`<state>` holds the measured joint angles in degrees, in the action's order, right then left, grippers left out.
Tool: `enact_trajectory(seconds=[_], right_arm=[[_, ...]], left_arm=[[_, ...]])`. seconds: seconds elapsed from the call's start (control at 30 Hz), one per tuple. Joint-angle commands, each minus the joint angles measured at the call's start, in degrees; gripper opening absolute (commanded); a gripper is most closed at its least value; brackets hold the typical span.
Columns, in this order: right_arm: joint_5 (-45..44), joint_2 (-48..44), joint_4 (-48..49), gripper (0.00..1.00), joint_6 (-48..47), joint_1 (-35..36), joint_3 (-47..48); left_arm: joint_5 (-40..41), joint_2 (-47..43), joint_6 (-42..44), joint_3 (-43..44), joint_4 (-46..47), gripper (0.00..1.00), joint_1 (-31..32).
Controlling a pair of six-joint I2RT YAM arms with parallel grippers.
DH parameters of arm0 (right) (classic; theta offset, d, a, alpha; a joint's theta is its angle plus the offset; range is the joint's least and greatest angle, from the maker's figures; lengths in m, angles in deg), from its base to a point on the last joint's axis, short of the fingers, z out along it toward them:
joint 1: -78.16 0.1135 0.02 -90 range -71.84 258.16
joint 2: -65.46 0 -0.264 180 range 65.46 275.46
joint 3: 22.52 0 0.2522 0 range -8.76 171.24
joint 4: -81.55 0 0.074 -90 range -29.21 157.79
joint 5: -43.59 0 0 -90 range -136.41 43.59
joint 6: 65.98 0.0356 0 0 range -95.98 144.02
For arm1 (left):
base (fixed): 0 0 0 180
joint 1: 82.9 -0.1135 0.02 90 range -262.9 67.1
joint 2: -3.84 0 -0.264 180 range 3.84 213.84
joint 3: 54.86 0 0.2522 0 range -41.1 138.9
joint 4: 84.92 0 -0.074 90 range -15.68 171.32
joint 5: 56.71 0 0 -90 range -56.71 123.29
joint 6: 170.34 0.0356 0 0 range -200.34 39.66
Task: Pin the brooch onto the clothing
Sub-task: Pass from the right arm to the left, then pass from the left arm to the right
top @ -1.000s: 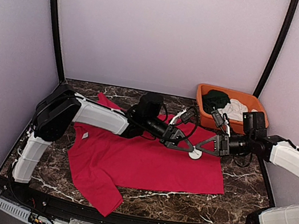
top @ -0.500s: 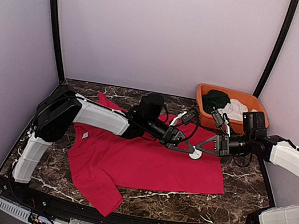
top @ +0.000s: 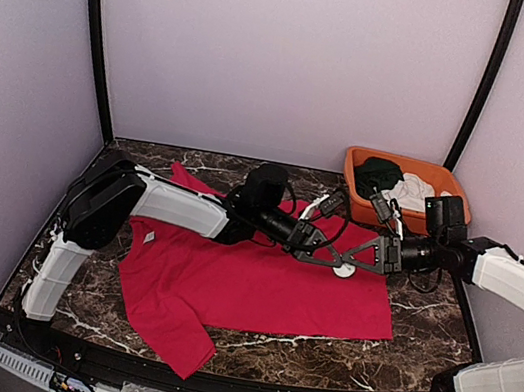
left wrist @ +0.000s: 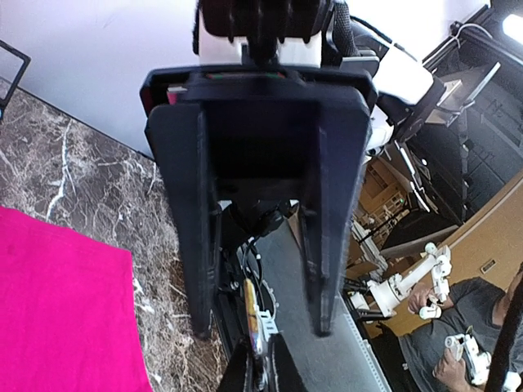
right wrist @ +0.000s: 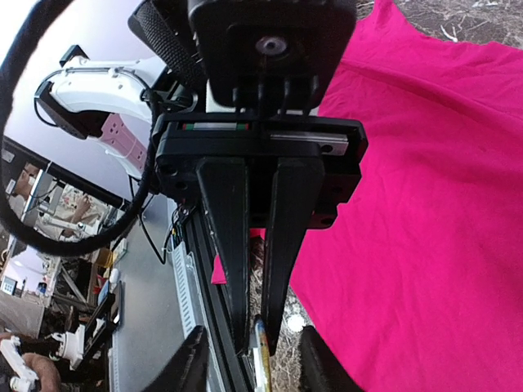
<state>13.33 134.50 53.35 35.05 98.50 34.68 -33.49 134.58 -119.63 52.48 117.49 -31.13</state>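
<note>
1. Left claw (top: 318, 255) has barely moved vs a sec ago, so in the top cam it's still tip to tip w/ the right claw (top: 350, 262). The right arm has barely budged. The white round brooch (top: 341, 270) sits btwn them, over the far right part of the red T-shirt (top: 255, 291). That shirt lies spread on the marble tabletop (top: 423, 321), w/ an orange basket (top: 453, 179) of other clothes behind.
2. Left wrist cam: left claw (left wrist: 261, 327) is wide w/ nothing in it. The brooch (left wrist: 253, 314) shows edge-on just past its tips, and the T-shirt (left wrist: 57, 310) is lower left.
3. Right wrist cam: right claw (right wrist: 257, 327) is narrow and looks pinched on the brooch (right wrist: 260, 339). The T-shirt (right wrist: 425, 204) fills the right side.
4. Imo this is the handoff/steadying bit. Keep the right grip firm, bring the left in slow to work the pin, and stay low so only one layer of cloth gets caught.
5. No brand or writing I can read. The white neck tag (top: 148, 236) is too small.
</note>
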Motion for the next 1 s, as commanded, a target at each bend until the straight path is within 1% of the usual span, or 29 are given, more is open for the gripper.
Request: enact_trajectory(seconds=[0.0,0.07,0.17,0.33,0.43,0.53,0.63,0.7,0.87,0.97], right_arm=[[0.2,-2.9,0.8,0.47,0.4,-0.3,0.5],[0.2,-4.4,0.7,0.54,0.5,-1.2,0.5],[0.2,-6.3,1.8,0.59,1.1,-2.4,-0.1],[0.0,-7.8,5.1,0.62,2.3,-3.3,-1.8],[-0.3,-9.0,9.0,0.63,3.6,-3.4,-3.7],[-0.5,-10.6,16.6,0.63,7.7,-3.4,-6.9],[-0.7,-11.5,28.6,0.63,12.6,-3.4,-11.4],[-0.1,-10.5,35.8,0.62,16.0,-3.4,-13.3],[3.1,-5.0,49.5,0.59,22.2,-2.6,-14.5],[3.0,-2.5,55.9,0.56,23.5,-1.2,-14.7]], left_arm=[[2.3,-0.6,-5.9,-2.2,9.9,0.01,-0.5],[4.2,-1.2,-8.8,-3.9,14.8,0.01,-1.2],[7.4,-2.4,-11.8,-5.8,20.5,0.01,-2.1],[13.6,-4.5,-13.5,-7.6,26.1,0.01,-2.6],[17.6,-6.4,-13.7,-10.4,30.4,0.01,-2.6],[23.1,-7.7,-14.0,-13.9,35.2,0.01,-2.6],[26.8,-8.0,-16.2,-16.2,43.4,0.01,-2.6],[28.5,-7.9,-17.1,-17.5,47.0,0.01,-2.5],[29.4,-7.9,-17.5,-18.6,51.1,0.03,-0.6],[31.1,-7.9,-17.1,-19.4,52.5,0.03,0.2]])
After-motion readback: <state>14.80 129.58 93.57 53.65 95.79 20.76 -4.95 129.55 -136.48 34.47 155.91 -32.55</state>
